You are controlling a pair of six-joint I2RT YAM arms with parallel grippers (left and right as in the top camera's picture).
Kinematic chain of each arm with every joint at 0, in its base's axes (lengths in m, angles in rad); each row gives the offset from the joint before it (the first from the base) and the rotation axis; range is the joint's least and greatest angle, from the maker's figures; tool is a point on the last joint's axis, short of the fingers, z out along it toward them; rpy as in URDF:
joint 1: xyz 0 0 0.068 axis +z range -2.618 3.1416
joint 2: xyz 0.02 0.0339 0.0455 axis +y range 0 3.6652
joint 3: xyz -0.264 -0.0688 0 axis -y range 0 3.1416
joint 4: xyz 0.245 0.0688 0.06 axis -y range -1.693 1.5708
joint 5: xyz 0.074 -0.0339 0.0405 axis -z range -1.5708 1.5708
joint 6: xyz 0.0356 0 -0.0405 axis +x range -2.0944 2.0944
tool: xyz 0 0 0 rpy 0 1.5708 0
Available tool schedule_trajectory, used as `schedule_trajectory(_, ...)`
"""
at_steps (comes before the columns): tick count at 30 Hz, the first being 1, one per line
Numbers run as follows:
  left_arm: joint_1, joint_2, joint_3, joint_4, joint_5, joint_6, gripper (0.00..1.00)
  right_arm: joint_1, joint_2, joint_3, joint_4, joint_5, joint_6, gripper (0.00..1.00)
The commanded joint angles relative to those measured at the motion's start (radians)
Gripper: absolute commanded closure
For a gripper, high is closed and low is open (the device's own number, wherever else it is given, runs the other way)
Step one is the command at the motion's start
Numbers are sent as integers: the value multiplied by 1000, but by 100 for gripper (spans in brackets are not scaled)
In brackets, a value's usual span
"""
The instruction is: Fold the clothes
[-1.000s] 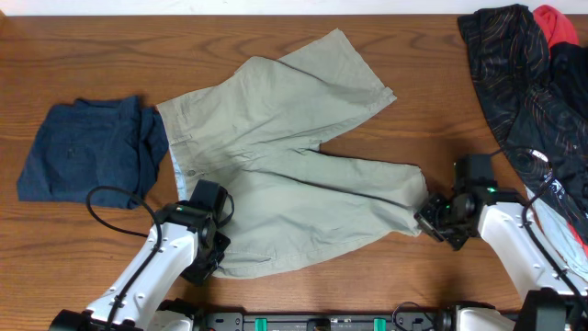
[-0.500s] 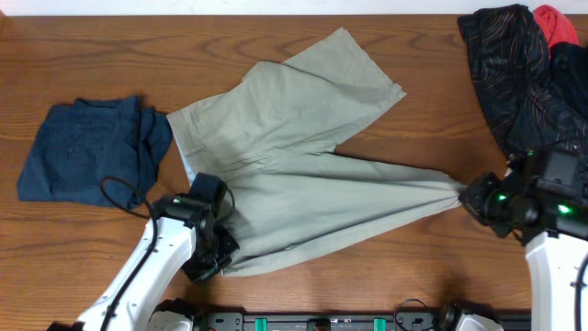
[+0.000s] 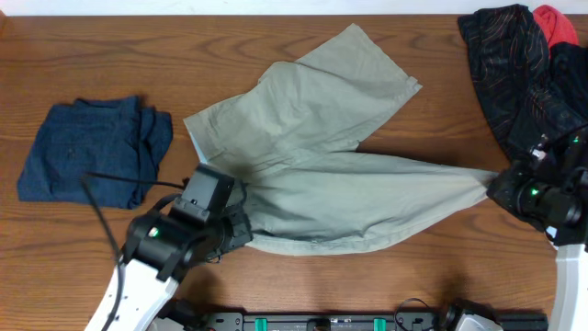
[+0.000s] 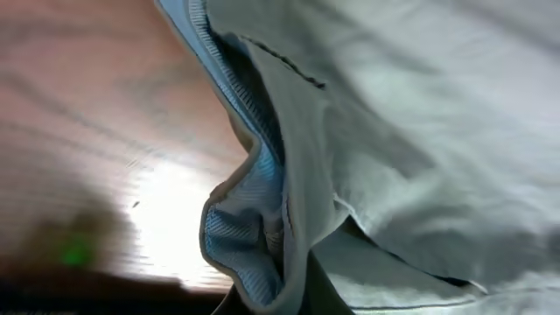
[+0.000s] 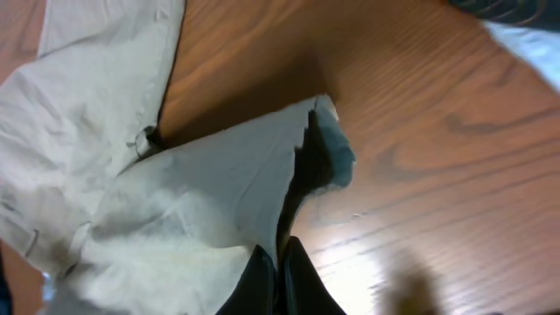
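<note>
Overhead, the khaki trousers (image 3: 322,147) lie across the middle of the table (image 3: 138,55). One leg is spread flat toward the table's far edge. The other is drawn out in a long taut band toward the table's right edge. The left gripper (image 3: 239,226) holds the waist end near the table's front edge. The right gripper (image 3: 501,187) holds the tip of the stretched leg near the right edge. A navy garment (image 3: 92,161) sits on the table's left side. A black striped garment (image 3: 501,64) and a red garment (image 3: 556,23) are heaped at its far right corner.

From the left wrist, the fingers (image 4: 325,297) are closed on a bunched fold of waistband, its pale ribbed lining turned outward above the table's wood.

From the right wrist, the dark fingers (image 5: 258,280) are pressed together on the leg's hem, which hangs clear of the table.
</note>
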Motion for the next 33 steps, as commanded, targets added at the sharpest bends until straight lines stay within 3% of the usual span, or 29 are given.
schedule_trajectory(1,-28,-58,66,-5,-23,16,94,-10,-6,63,-13,59,-42,99)
schedule_trajectory(5,-34,-116,95,8,-34,-11,94,-10,13,107,0,66,-42,99)
schedule_trajectory(13,-33,-119,92,29,-409,-281,94,19,159,142,197,-80,-61,99)
schedule_trajectory(18,6,-60,88,88,-553,-409,94,84,295,142,373,-171,-57,99)
schedule_trajectory(33,322,327,88,543,-536,-401,94,320,568,142,1058,-156,40,99)
